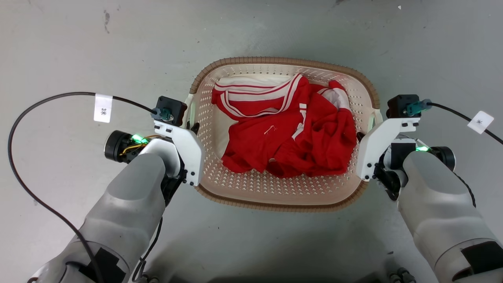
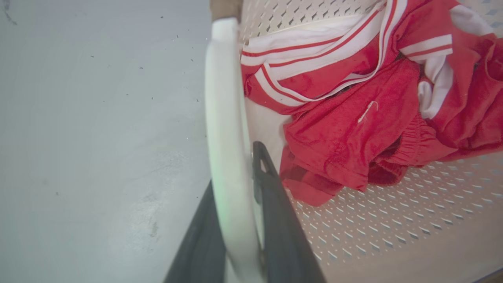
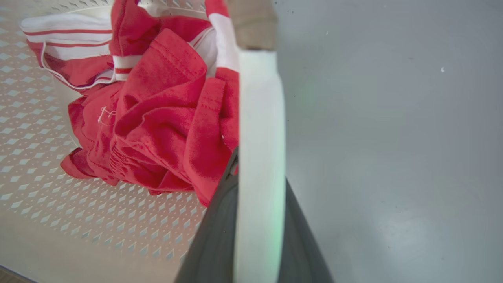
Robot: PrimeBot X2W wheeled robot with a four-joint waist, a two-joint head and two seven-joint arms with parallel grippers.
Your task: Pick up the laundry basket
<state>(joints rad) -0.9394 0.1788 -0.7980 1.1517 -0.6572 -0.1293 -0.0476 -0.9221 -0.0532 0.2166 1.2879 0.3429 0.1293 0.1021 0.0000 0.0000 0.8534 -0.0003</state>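
Observation:
The laundry basket, cream-white and perforated with a brown woven-look rim, lies in the middle of the head view with red-and-white clothes inside. My left gripper is at its left side. In the left wrist view my left gripper is shut on the white side handle, a dark finger on each side. My right gripper is at the basket's right side. In the right wrist view my right gripper is shut on the other white handle. I cannot tell whether the basket touches the floor.
Grey concrete floor surrounds the basket on all sides. A black cable with a white tag loops out from my left wrist, and another tagged cable runs off from my right wrist.

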